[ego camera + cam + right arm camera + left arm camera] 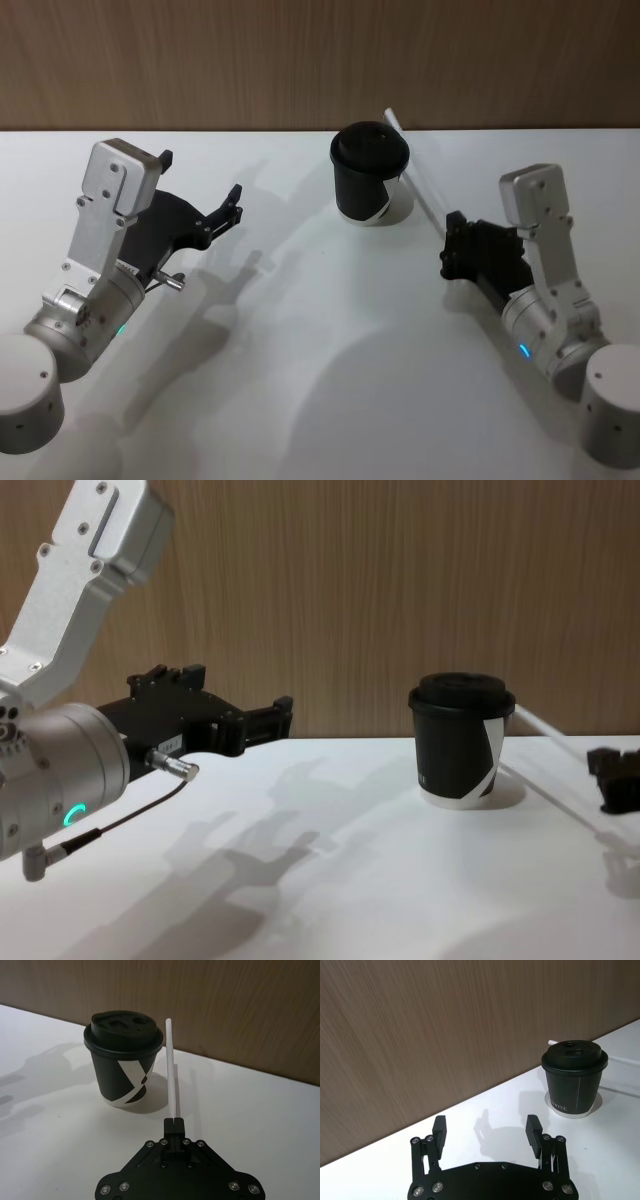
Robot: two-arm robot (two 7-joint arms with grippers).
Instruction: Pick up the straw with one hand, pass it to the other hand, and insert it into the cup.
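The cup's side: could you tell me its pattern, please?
Black paper cup, white angular patch; right wrist view.

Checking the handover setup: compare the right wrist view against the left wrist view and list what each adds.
Right wrist view: the right tool shut on the straw at its end, and the white patch on the cup. Left wrist view: the left tool, open and empty, the cup off to its right. Shared: the lidded black cup on the white table, straw beside it.

A plain white table (300, 300) runs back to a brown wood-grain wall (300, 60) — soft shadows (250, 870) across it.
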